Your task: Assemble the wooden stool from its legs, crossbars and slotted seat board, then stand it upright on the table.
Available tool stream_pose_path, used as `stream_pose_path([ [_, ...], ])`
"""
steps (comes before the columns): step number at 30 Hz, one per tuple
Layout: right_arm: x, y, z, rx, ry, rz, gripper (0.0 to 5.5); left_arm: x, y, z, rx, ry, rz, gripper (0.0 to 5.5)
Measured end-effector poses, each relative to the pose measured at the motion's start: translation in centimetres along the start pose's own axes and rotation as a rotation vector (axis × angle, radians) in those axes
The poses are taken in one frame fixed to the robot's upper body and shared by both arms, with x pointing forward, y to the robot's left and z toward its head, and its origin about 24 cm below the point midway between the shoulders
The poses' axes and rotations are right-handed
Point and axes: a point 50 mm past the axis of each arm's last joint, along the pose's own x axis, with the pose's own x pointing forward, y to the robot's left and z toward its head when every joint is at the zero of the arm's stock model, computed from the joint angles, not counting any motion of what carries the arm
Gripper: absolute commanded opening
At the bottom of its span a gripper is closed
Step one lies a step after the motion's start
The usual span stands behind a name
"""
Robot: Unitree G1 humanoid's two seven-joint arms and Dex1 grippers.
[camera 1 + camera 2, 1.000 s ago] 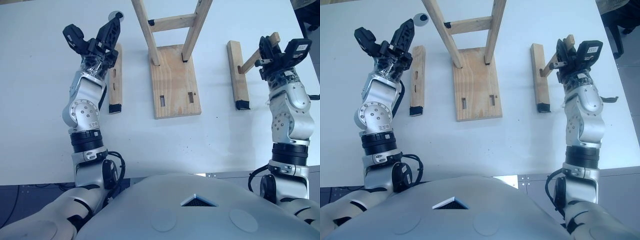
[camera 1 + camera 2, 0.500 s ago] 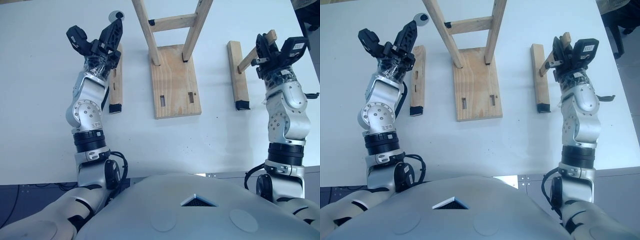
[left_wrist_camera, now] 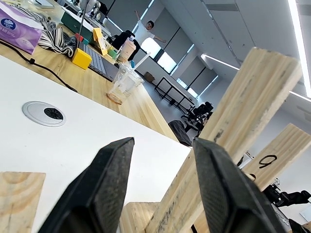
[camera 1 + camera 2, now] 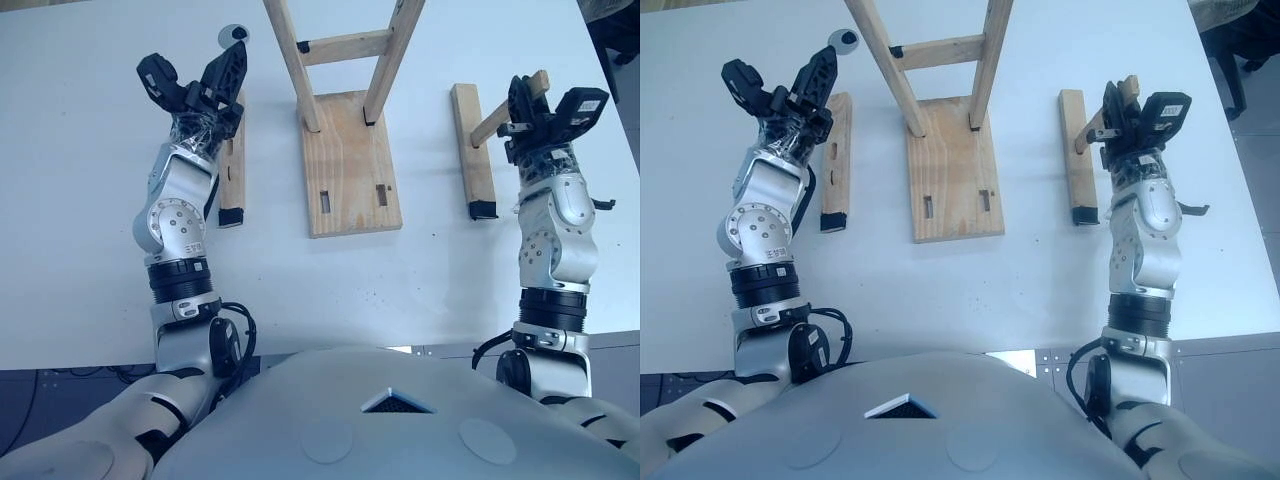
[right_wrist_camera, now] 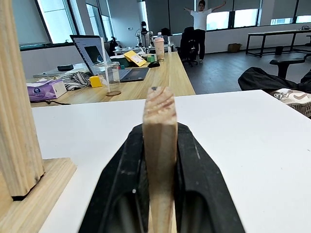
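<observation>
Seat board: the slotted seat board (image 4: pixel 350 170) is lying flat mid-table (image 4: pixel 80 200), carrying two fitted legs (image 4: pixel 290 55) joined by a crossbar (image 4: pixel 345 45); its two near slots (image 4: pixel 325 200) are sitting open.
Loose legs: the left loose leg (image 4: pixel 232 170) is lying just left of the board, and the right loose leg (image 4: pixel 472 150) is lying just right of it.
Second crossbar: the second crossbar (image 4: pixel 490 126) is standing upright on the right loose leg's top face; whether it is seated there is unclear.
Step in hand: judging by the layout, the second leg pair is being built, half the stool being done.
Next move: it is probably calling for bringing the left loose leg onto the crossbar's free end, squarely aligned, before pressing the pair into the open slots.
Right arm: it is reaching forward beside the right loose leg, the right gripper (image 5: pixel 160 145) clamping the second crossbar firmly between both fingers.
Left arm: it is reaching over the left loose leg's far end, the left gripper (image 3: pixel 163 184) partly open and grasping nothing.
</observation>
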Motion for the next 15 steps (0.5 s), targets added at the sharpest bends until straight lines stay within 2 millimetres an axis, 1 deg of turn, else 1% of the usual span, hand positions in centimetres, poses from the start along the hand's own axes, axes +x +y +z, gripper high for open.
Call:
stream_pose_path([
  [3,-0.4,0.3,-0.6,0.008,0.009,-0.026,0.40,0.0,0.2,-0.1,0.006,0.015,0.015,2.18],
  [5,-0.5,1.0,-1.0,-0.024,0.011,-0.041,0.40,0.1,0.2,-0.1,0.006,0.017,0.015,2.18],
  [9,-0.5,1.6,-1.1,-0.094,0.018,-0.042,0.40,0.4,0.0,0.1,0.015,0.019,0.010,2.18],
  [12,-0.5,1.6,-1.0,-0.095,0.018,-0.043,0.40,0.4,0.1,0.0,0.023,0.025,0.016,2.18],
  [13,-0.5,1.5,-1.0,-0.097,0.017,-0.040,0.69,0.4,0.1,0.0,0.023,0.025,0.018,2.18],
  [14,-0.6,1.5,-1.0,-0.098,0.016,-0.037,0.82,0.4,0.1,0.0,0.023,0.025,0.020,2.18],
  [15,-0.9,1.2,-1.5,-0.095,0.059,-0.044,0.96,0.4,0.1,0.0,0.023,0.025,0.025,2.18],
])
